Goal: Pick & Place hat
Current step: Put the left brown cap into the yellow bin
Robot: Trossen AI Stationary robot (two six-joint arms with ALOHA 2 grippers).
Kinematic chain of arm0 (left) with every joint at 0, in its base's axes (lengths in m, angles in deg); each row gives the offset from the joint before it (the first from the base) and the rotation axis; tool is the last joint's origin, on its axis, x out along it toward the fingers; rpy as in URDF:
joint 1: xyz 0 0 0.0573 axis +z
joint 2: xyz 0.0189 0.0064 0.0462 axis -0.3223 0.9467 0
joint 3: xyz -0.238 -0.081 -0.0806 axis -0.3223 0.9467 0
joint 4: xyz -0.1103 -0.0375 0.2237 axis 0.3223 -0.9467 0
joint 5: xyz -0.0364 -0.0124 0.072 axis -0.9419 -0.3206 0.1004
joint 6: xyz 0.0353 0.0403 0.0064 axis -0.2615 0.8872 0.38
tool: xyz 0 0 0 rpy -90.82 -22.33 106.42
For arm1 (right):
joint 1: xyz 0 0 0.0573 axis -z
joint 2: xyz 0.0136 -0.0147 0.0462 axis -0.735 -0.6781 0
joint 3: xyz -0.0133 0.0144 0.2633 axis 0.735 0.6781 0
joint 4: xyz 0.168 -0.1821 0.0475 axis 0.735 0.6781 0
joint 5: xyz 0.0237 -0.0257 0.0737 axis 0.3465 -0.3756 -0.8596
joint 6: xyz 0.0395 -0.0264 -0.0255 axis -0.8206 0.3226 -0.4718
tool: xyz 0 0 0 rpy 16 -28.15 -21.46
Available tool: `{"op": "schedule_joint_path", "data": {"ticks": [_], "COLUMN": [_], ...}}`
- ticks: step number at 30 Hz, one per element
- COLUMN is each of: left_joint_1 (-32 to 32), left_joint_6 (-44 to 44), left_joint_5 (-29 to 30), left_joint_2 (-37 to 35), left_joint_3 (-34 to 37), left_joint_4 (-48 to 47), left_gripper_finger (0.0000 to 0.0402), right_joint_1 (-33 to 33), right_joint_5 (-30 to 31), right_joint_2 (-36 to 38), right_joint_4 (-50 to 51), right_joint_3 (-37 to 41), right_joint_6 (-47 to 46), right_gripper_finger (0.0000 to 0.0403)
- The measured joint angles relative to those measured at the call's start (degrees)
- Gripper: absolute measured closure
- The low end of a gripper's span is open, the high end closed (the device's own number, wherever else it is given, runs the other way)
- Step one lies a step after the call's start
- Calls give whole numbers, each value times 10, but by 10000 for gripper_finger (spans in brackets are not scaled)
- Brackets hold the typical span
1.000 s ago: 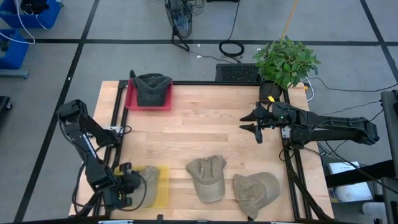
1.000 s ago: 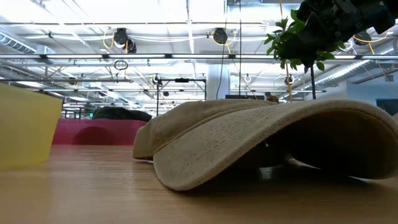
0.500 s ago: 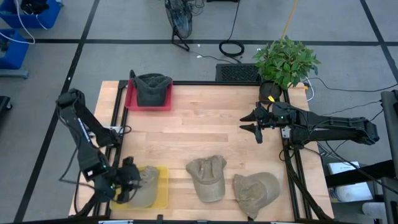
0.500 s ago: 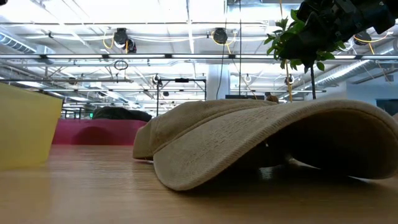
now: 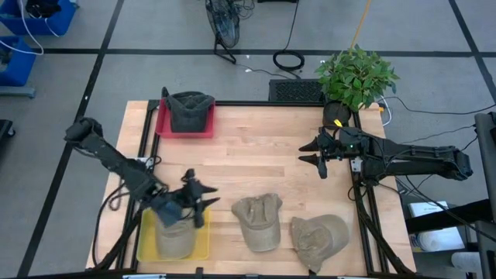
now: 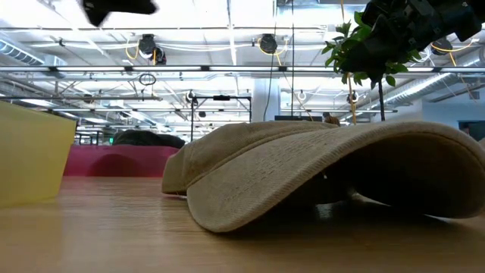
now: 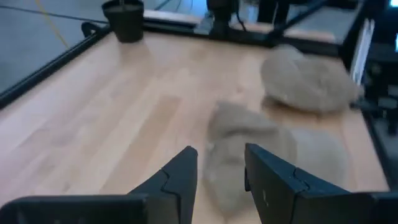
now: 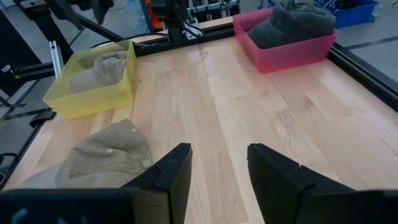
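A tan hat (image 5: 174, 236) lies in the yellow bin (image 5: 203, 242) at the table's near left. Two more tan hats rest on the wood: one in the near middle (image 5: 258, 221), one at the near right (image 5: 319, 240). A dark hat (image 5: 190, 108) sits in the red bin (image 5: 164, 124) at the far left. My left gripper (image 5: 200, 200) hovers open above the table, between the yellow bin and the middle hat (image 7: 249, 149), holding nothing. My right gripper (image 5: 314, 153) waits open over the table's right side, also seen in its wrist view (image 8: 217, 168).
A potted plant (image 5: 355, 77) stands at the far right corner. Black frame rails run along the table's left (image 5: 143, 147) and right (image 5: 363, 209) sides. Bare wood (image 5: 248, 155) lies between the red bin and the near hats.
My left gripper has come away from the tan hat at the yellow bin, risen, and swung from the near left corner toward the table's right, tipping up from steeply downward toward level. The hat now lies in the bin. My right arm has kept still.
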Motion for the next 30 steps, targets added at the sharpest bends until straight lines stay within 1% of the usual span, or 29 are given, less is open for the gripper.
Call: {"op": "schedule_joint_path", "data": {"ticks": [2, 7, 11, 16, 20, 24, 27, 30], "left_joint_1": [35, 103, 147, 193, 204, 203, 200, 194], "left_joint_6": [28, 117, 139, 118, 130, 133, 127, 104], "left_joint_5": [-35, -163, -225, -324, -366, -387, -402, -406], "left_joint_2": [19, 77, 134, 195, 236, 284, 318, 347], "left_joint_3": [0, 0, 0, -1, -35, -99, -154, -206], "left_joint_4": [62, 206, 250, 283, 285, 259, 203, 130], "left_gripper_finger": [265, 265, 265, 256, 228, 192, 171, 160], "right_joint_1": [0, 0, 0, 0, 0, 0, 0, 0], "right_joint_5": [0, 0, 0, 0, 0, 1, 0, 0], "right_joint_2": [0, 0, 0, 0, 0, 0, 0, 0], "right_joint_4": [0, 3, 7, 12, 12, 13, 14, 19], "right_joint_3": [0, 0, 0, 0, 0, 0, 0, 0], "right_joint_6": [0, 0, 0, 4, 10, 11, 3, 1], "right_gripper_finger": [261, 261, 261, 261, 261, 261, 261, 261]}}
